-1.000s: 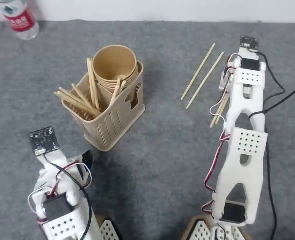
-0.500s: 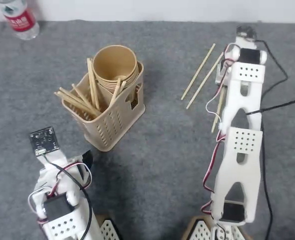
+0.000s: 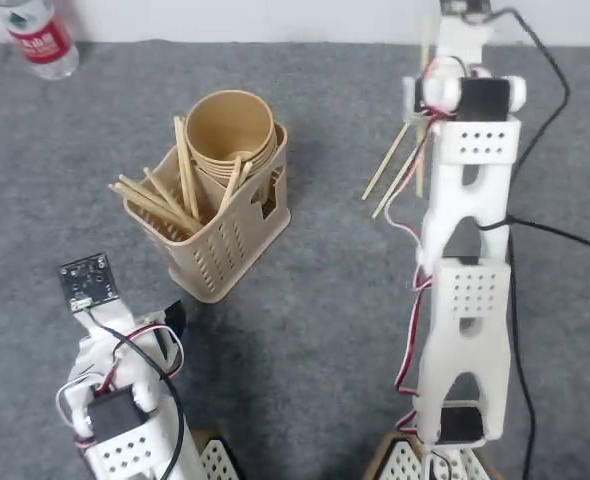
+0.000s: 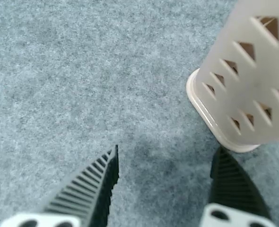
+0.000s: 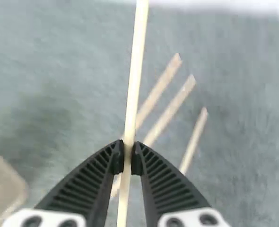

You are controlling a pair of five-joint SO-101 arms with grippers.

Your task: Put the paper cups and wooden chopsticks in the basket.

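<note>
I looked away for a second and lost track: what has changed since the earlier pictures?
The right arm stretched away toward the far edge of the mat, and the right gripper, shut on one chopstick, carried it up off the mat; three loose chopsticks lie below. The left gripper, the basket with its cups and the bottle kept their places.

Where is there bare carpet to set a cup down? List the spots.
Bare carpet lies between the basket and the right arm, and between the bottle and the basket. It is crowded by the loose chopsticks beside the right arm.
</note>
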